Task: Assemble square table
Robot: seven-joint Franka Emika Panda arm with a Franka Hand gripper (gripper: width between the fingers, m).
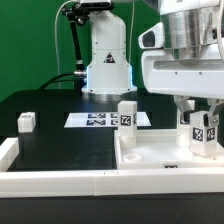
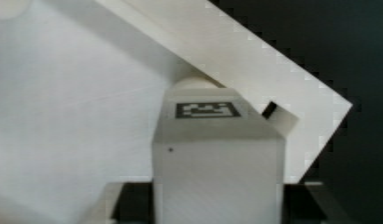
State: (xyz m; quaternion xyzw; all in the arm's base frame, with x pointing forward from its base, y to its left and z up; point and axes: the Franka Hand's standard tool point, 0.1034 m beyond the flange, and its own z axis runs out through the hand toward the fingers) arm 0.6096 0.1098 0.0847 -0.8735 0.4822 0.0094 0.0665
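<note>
The square table's white slab lies rimmed face up at the exterior view's right. One tagged white post stands upright at its far left corner. My gripper hangs over the slab's right side, shut on a second tagged post held upright. In the wrist view this post fills the middle between my dark fingers, its tagged end pointing at the slab. Whether the post touches the slab is hidden. Another post lies alone at the exterior view's left.
The marker board lies flat in front of the robot base. A long white rail edges the black surface along the front and left.
</note>
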